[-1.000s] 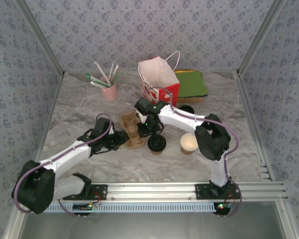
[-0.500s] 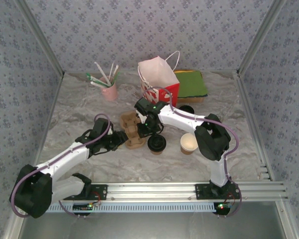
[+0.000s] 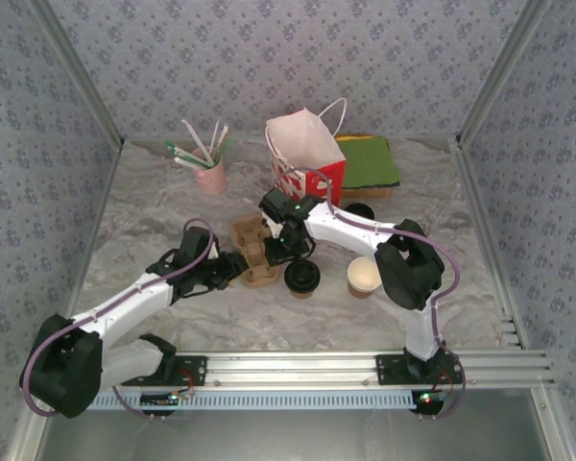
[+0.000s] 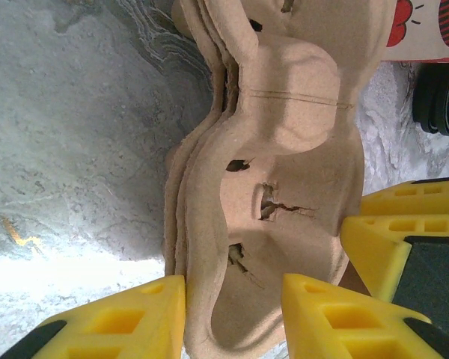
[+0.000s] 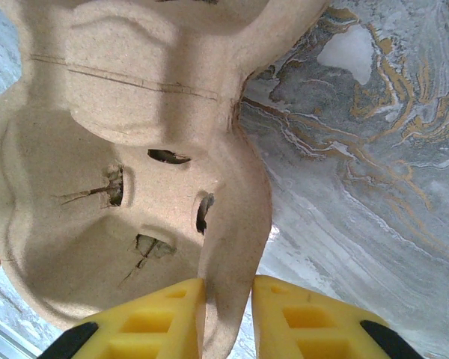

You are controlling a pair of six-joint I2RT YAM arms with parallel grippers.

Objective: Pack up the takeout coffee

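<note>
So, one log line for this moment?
left fingers: part open at cup carrier | right fingers: pinching its rim | takeout coffee: on table

Enclosure: back wall (image 3: 288,58), left wall (image 3: 29,192) and right wall (image 3: 547,192) all papered in blue-grey with a small repeating floral motif. Bare aluminium struts (image 3: 77,72) run up the two back corners. Tabletop (image 3: 154,202) is covered by a wrinkled grey-white marbled sheet; the right wrist view shows gold veining (image 5: 374,112) in it. Slotted aluminium rail (image 3: 298,365) crosses the lower frame, and a second track (image 3: 490,259) follows the right edge. Light is even, with glare (image 4: 60,262) at lower left of the left wrist view.
</note>
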